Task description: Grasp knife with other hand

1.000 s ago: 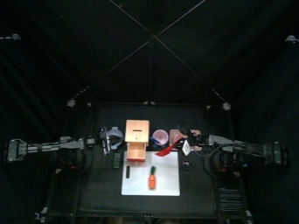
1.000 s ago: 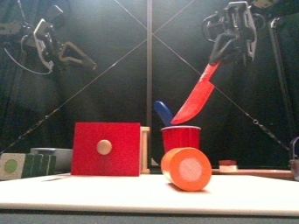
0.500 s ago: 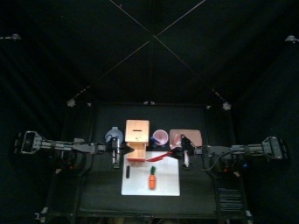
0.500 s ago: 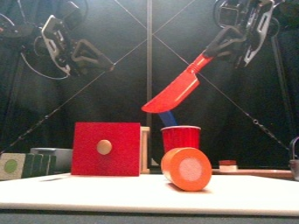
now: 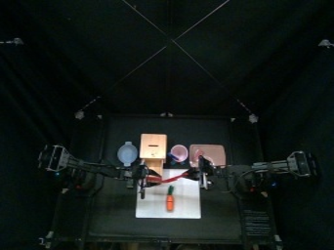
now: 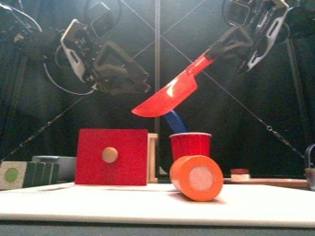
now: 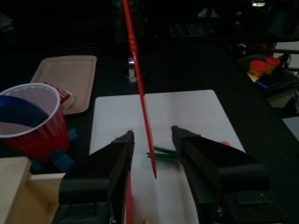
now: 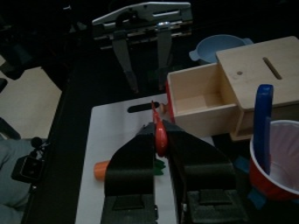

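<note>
The right pincer [image 6: 231,43] is clamped on the handle end of the red knife [image 6: 175,89], holding it high over the bench [image 6: 157,201] with the blade slanting down toward the left arm. The left pincer [image 6: 127,85] has its two jaws spread wide and holds nothing; in its own wrist view the blade shows as a thin red line running just between those jaws, near their tips but, as far as I can tell, not yet touched by either.

The knife looks like a toy or picnic piece of moulded plastic: light, fairly stiff along its length, with a smooth and probably slippery blade (and a dull edge, by the look of it). The flat faces of the blade give the left jaws the best purchase, so I would judge the grip should land across them near the lower part, well clear of the right pincer. Squeezing the thin edge instead could make it twist or skid out.

Below stand a red cup [image 6: 190,146] with a blue utensil in it, a pale wooden box with a red-fronted drawer [image 6: 112,157], and an orange carrot-like piece [image 6: 197,177] on the white sheet [image 5: 171,199].
</note>
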Available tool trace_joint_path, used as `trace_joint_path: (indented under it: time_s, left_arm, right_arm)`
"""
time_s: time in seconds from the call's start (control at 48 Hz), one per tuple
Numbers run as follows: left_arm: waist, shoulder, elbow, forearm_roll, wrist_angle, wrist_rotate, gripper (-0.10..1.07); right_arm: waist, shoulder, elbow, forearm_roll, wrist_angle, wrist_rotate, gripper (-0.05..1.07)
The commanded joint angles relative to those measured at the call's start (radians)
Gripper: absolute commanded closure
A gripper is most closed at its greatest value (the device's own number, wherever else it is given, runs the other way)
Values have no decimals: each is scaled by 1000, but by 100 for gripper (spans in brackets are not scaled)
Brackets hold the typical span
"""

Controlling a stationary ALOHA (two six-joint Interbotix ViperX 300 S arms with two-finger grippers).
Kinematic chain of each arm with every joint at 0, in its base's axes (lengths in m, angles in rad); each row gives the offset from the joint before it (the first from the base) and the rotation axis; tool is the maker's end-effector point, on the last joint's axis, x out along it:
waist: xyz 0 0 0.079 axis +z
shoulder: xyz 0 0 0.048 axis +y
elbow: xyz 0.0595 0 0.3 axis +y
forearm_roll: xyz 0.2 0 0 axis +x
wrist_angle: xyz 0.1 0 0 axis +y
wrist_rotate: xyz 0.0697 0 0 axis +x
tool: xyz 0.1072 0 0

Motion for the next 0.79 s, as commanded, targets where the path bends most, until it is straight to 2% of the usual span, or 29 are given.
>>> trace_joint_path:
  time_s: [0.0, 0.229, 0.417, 0.479, 0.771]
  left_arm:
    - [-11, 28, -38, -8, -34, -2, 20]
    - [-21, 95, -63, -41, -55, -2, 20]
    - [-25, 106, -66, -58, -52, -6, 23]
    - [-25, 106, -64, -72, -46, -3, 28]
    - [-26, 106, -60, -81, 11, 2, 65]
  right_arm:
    - [0, -6, -29, -2, -15, 2, 74]
    - [-2, -11, -37, -8, -15, -3, 74]
    - [-2, -17, -35, -9, -15, -2, 74]
    - [-2, -20, -35, -9, -15, -2, 75]
    - [11, -28, -31, -5, -15, 11, 75]
